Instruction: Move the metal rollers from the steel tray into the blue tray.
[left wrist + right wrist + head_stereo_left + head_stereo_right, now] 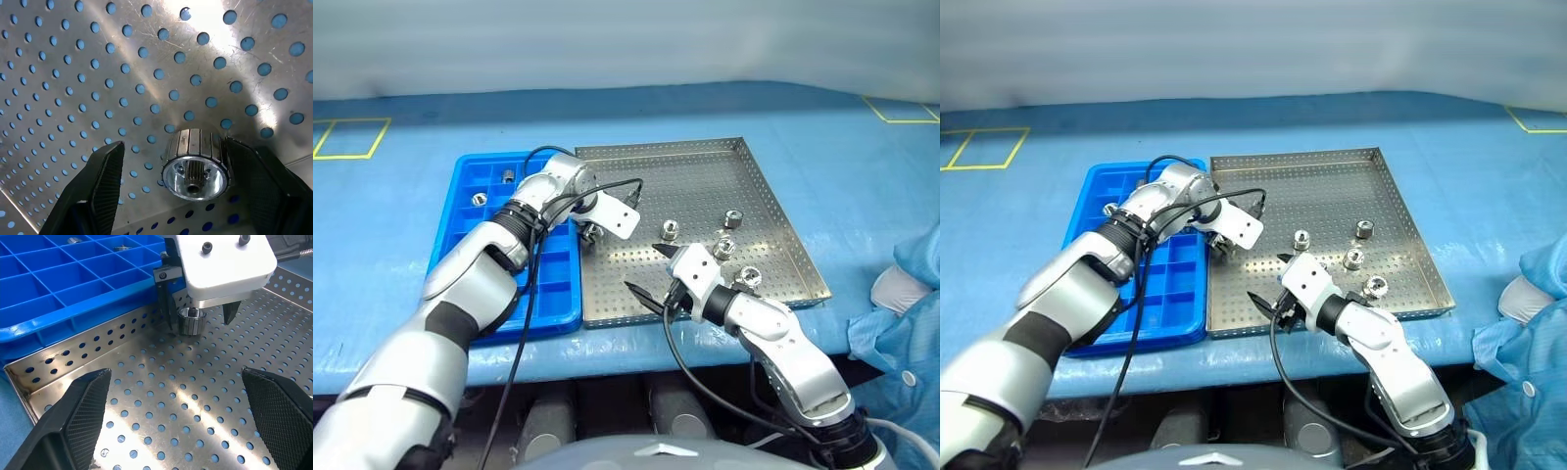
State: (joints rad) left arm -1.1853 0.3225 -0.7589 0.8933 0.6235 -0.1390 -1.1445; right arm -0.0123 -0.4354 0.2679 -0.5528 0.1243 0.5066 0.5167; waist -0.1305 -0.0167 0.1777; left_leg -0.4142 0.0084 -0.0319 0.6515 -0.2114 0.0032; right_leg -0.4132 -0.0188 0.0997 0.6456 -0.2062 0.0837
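Standing at the table edge, I see the left gripper [198,313] pointing steeply down over the steel tray [773,211], close to the rim that borders the blue tray [470,235]. Its two black fingers [105,181] stand apart on either side of one metal roller [195,164]; one finger looks to brush the roller's ribbed side, though I cannot be sure it touches, and the other is clear of it. The roller stands on the perforated floor, not lifted. From the head views this roller is mostly hidden under the white wrist block.

The right gripper [656,279] hangs low near the tray's front edge, at about six o'clock, jaws spread wide and holding nothing.

Four more rollers [671,231] stand free in the steel tray toward three and four o'clock. At least two small rollers [480,199] sit in far compartments of the blue tray, around eleven o'clock; the left arm covers many of its cells.

A person's blue sleeve [901,323] is cut off at the right edge.
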